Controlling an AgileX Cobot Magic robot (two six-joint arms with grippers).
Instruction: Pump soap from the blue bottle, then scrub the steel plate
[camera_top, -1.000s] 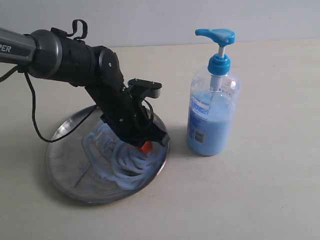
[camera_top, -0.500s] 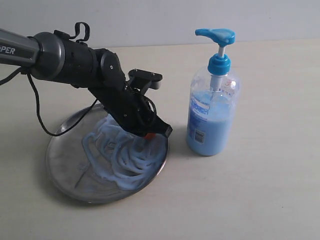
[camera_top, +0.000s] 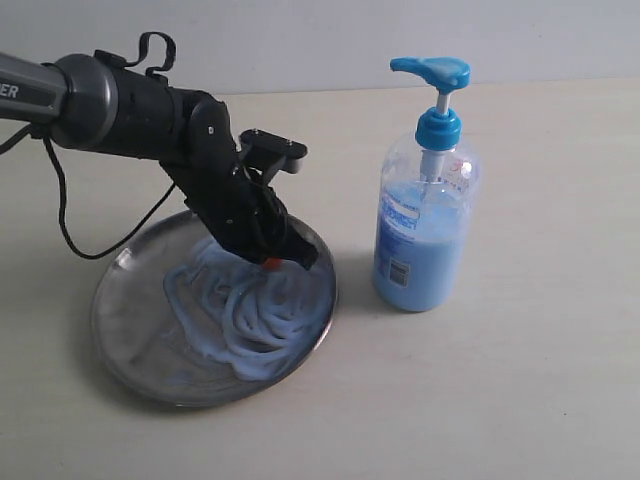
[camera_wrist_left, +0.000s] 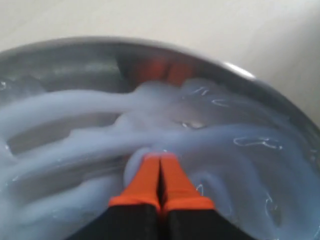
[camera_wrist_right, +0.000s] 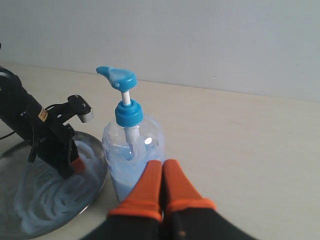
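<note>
The round steel plate (camera_top: 130, 345) lies left of centre, smeared with swirls of pale blue soap (camera_top: 255, 315). My left gripper (camera_top: 272, 264) is shut, its orange tips pressed into the soap near the plate's far right side. In the left wrist view the shut left gripper (camera_wrist_left: 160, 159) rests on the soap (camera_wrist_left: 235, 165) inside the plate (camera_wrist_left: 65, 50). The blue bottle (camera_top: 424, 235) stands upright to the right of the plate, pump head up. My right gripper (camera_wrist_right: 162, 167) is shut and empty, held high and well back from the bottle (camera_wrist_right: 131, 150); it does not show in the exterior view.
A black cable (camera_top: 75, 235) hangs from the left arm down to the plate's left rim. The pale tabletop (camera_top: 520, 400) runs to a light wall at the back.
The left gripper has slid across the plate toward its far side, dragging through the soap. Bottle and plate have stayed put.
</note>
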